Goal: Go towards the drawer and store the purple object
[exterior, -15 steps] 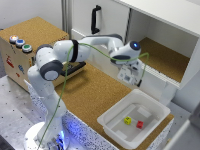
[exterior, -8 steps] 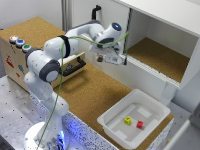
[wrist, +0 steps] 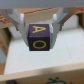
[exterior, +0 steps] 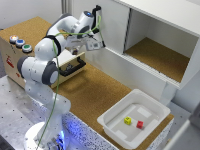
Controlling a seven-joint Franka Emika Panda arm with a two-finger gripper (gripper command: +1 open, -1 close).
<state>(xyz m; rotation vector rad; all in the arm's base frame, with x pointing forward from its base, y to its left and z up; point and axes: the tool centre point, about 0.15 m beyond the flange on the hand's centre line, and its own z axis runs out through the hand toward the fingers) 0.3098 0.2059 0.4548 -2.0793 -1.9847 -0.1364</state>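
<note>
The purple object (wrist: 39, 44), a cube with yellow letters, sits clamped between my fingers (wrist: 21, 24) in the wrist view. My gripper (wrist: 40, 34) is shut on it. In the exterior view the gripper (exterior: 94, 44) hangs in front of the white cabinet, above and to the exterior view's right of the drawer (exterior: 75, 64). The drawer is pulled open, black bar handle (exterior: 70, 69) facing out, and the cube itself cannot be made out there. In the wrist view a white surface framed by pale wood (wrist: 15, 52), seemingly the drawer's inside, lies under the cube.
The drawer's cork-topped box (exterior: 35, 30) carries three coloured buttons (exterior: 20, 43). A big white cabinet (exterior: 150, 30) with an open shelf stands behind. A white tub (exterior: 117, 122) at the front right holds a yellow cube (exterior: 128, 120) and a red cube (exterior: 140, 124).
My gripper has travelled from in front of the cabinet's open shelf towards the exterior view's left, closer to the drawer, still holding the cube.
</note>
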